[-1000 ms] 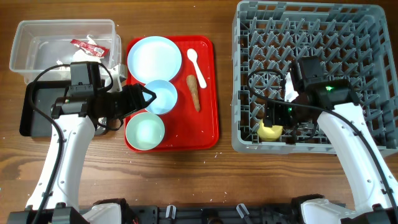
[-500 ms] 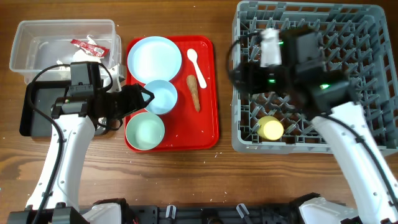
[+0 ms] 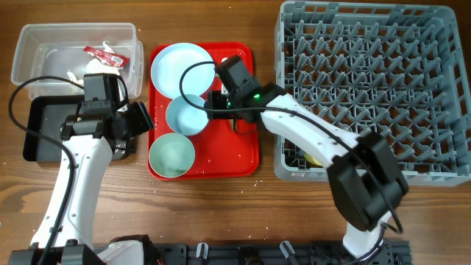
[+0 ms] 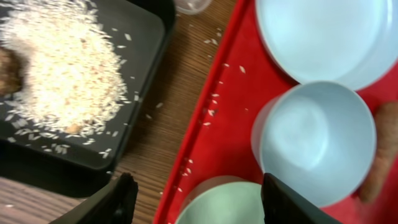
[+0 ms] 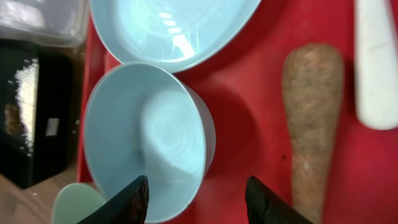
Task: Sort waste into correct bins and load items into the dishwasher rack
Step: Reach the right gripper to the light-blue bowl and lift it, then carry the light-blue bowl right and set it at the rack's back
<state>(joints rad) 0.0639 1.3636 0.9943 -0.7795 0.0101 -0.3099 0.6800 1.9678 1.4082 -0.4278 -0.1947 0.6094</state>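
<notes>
My right gripper (image 3: 208, 104) (image 5: 199, 202) is open and empty, low over the red tray, its fingers either side of the near rim of the pale blue bowl (image 3: 188, 115) (image 5: 146, 137). The brown stick (image 5: 311, 124) and white spoon (image 5: 376, 62) lie just beside it. My left gripper (image 3: 145, 121) (image 4: 202, 208) is open and empty at the tray's left edge, behind and to the left of the pale green bowl (image 3: 171, 154) (image 4: 230, 205). The pale blue plate (image 3: 179, 68) lies behind the bowls. The yellow cup (image 3: 312, 156) sits in the grey dishwasher rack (image 3: 368, 73), mostly hidden by my right arm.
The red serving tray (image 3: 243, 154) holds the dishes. The clear tub (image 3: 44, 55) holds the red-and-white wrapper (image 3: 103, 53) and crumpled paper. The black tray (image 3: 37, 132) (image 4: 143, 37) holds rice crumbs (image 4: 62, 68) and a dark brown lump (image 4: 6, 68).
My right arm left the yellow cup in the rack and swung left across to the red tray, over the blue bowl. My left gripper drew back a little to the left.
</notes>
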